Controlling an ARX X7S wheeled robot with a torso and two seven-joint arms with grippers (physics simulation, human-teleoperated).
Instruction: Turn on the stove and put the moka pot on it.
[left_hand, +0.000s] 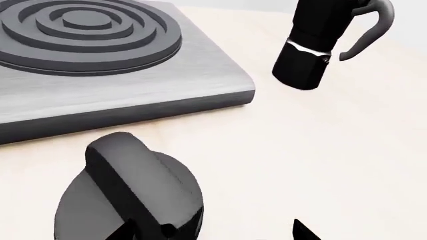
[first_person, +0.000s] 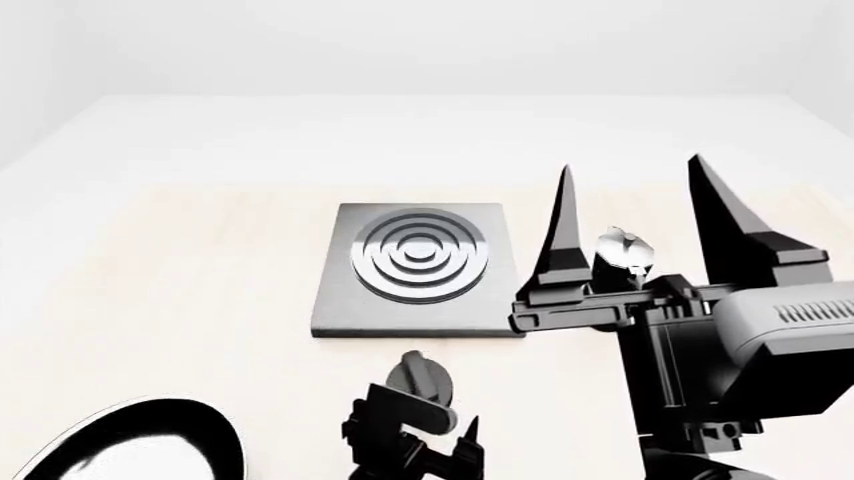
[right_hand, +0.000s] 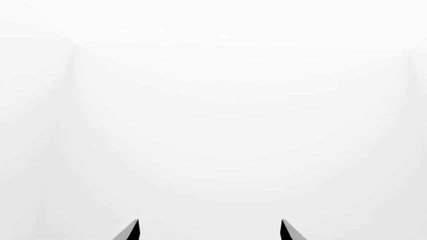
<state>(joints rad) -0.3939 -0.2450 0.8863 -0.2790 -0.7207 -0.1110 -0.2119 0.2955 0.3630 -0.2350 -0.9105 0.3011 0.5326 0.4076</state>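
Pale counter (first_person: 174, 260) carries a flat square grey metal stove (first_person: 416, 268) with a round burner of concentric rings, sitting mid-scene. Just near of its front edge, apart from the slab, stands the small round black knob (first_person: 419, 383) with a raised grip bar across its top.

Left pincer (first_person: 407, 450) sits low at the near edge of the head view, right at the knob's near side. In the left wrist view the knob (left_hand: 130, 197) fills the near foreground and only slivers of black fingertips (left_hand: 303, 231) show at the frame edge. Cannot tell whether the left jaws are open or closed, nor whether they touch the knob. The grip bar runs roughly near-to-far with a slight slant, so the jaws would probably need to straddle it across its short side.

Small tall black faceted moka pot (left_hand: 313, 45), silver-lidded with a curved side handle, stands upright on the counter to the right of the stove, off the slab. In the head view its shiny lid (first_person: 625, 255) and part of its black body show.

Right pincer (first_person: 627, 220) is raised, tips pointing up and far, jaws spread wide and empty; the lid appears between its two fingers, though depth is unclear. Right wrist view shows blank white wall only.

Judgement: left arm is nearer the knob, right arm nearer the pot.
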